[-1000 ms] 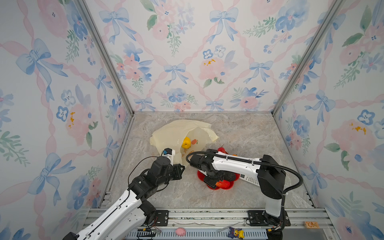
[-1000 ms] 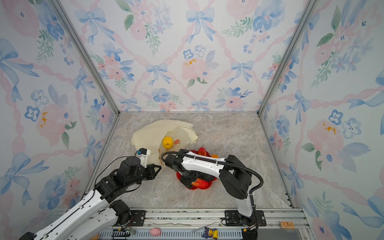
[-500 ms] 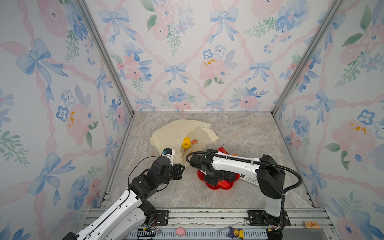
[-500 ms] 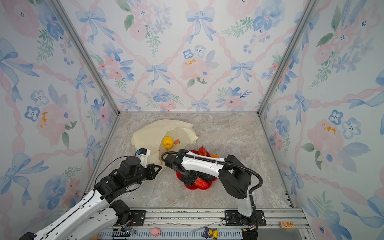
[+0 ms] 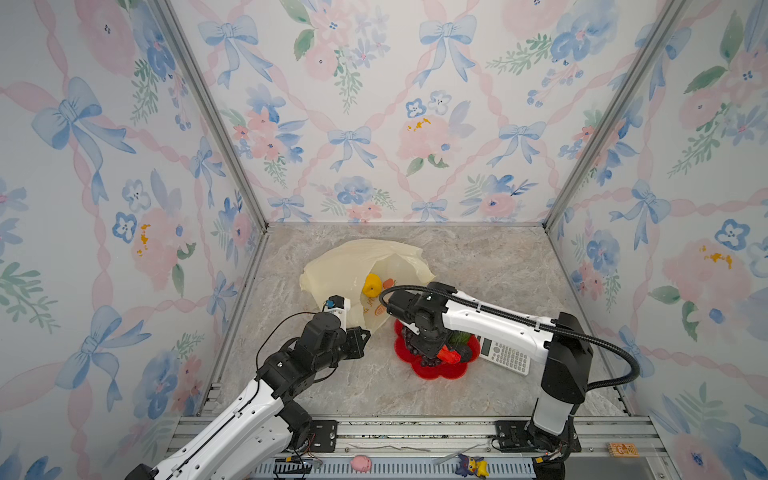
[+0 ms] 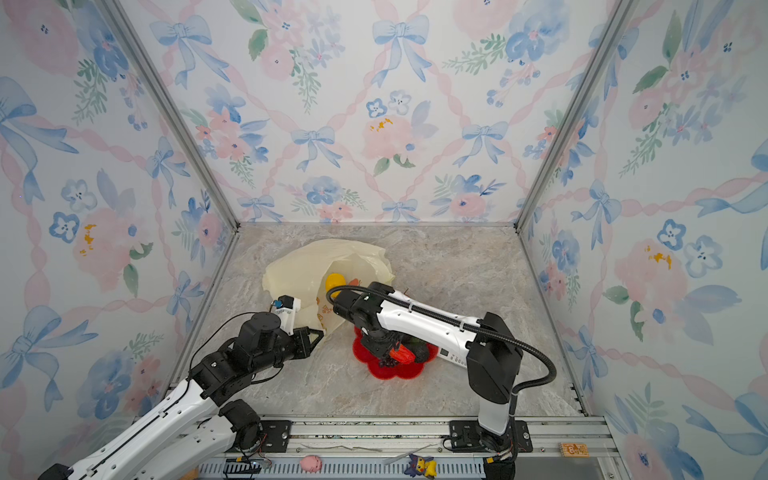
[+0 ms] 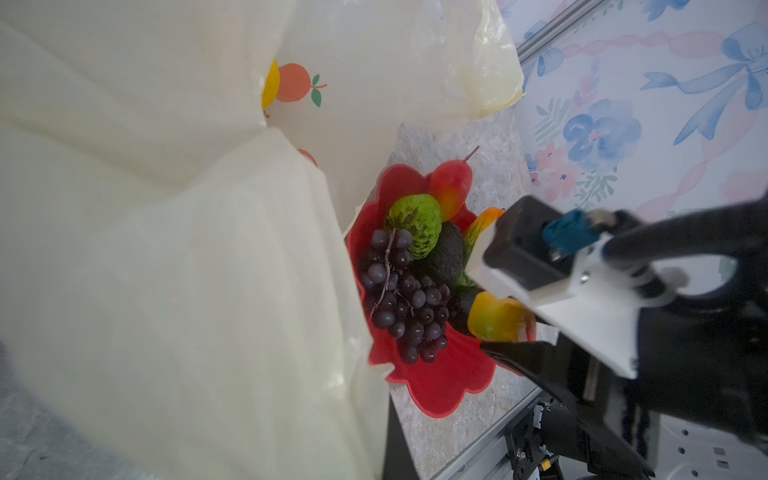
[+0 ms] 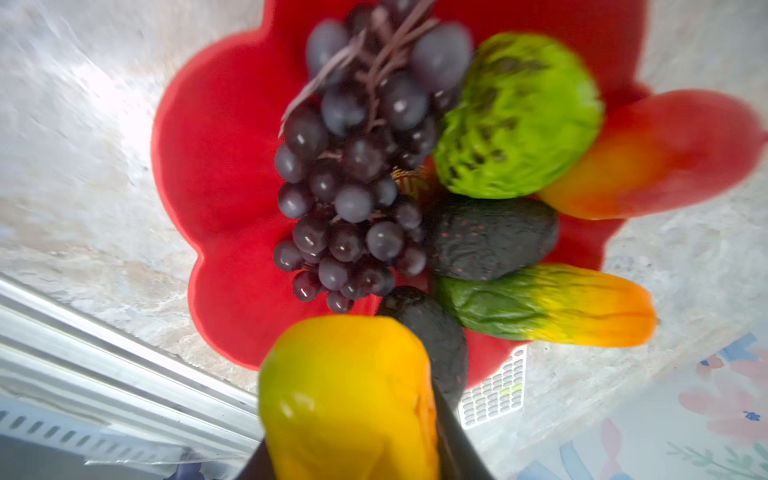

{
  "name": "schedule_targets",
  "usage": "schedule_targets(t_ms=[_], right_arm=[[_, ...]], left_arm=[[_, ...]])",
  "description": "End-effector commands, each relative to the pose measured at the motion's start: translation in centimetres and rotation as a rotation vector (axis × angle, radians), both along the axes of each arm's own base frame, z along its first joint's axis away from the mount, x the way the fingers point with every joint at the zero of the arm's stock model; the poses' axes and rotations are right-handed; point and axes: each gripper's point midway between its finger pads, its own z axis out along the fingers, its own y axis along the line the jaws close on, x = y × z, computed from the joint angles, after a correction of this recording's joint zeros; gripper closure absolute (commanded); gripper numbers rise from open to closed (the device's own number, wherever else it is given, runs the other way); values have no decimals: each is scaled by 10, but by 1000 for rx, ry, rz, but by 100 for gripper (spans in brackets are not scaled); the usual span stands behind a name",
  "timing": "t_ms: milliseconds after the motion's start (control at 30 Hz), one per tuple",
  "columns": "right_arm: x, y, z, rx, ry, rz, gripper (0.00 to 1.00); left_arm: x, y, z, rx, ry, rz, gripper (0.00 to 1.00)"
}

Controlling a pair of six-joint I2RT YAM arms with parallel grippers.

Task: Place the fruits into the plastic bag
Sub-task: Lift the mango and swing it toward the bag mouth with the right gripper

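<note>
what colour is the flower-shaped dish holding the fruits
The dish is plain red, clearest in the left wrist view.

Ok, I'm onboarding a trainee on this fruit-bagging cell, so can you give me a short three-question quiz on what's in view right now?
1. True or false: the plastic bag already holds a yellow fruit.
2. The right tool is: A) open, holding nothing; B) shut on a yellow-orange fruit; C) inside the bag.
3. What lies beside the red dish, on its side away from the bag?
Key: 1 true; 2 B; 3 a calculator.
</note>
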Motion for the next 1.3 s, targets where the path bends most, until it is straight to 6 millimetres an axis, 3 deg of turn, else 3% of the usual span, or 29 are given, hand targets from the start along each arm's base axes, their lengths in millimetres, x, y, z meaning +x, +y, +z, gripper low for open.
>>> schedule_targets(t_ms=[0,233,367,467,600,733,1000,1267], right_arm=[[11,-10,36,98,-12,-100,64],[50,-11,91,432,-30,-438,64],[76,-38,119,673,-89,-816,65],[89,-65,122,893,-130,-1130,67],[102,-77,114,1198,-121,-1451,70],[106,-56,107,1302,-58,-1531,71],[128,1,122,1342,-98,-1400,70],[145,62,111,1296,-69,-1285,69]], left_arm=[[1,-2,1,-5,-9,0,100],[2,-3,3,-9,-12,-5,100],[1,-3,5,-14,-15,-5,100],[2,-3,4,-13,-15,-4,100],[3,-4,5,-10,-13,-7,100],[5,-7,6,-12,-15,-10,100],[9,-10,9,-25,-24,-6,100],[9,-8,13,-37,-31,6,100]])
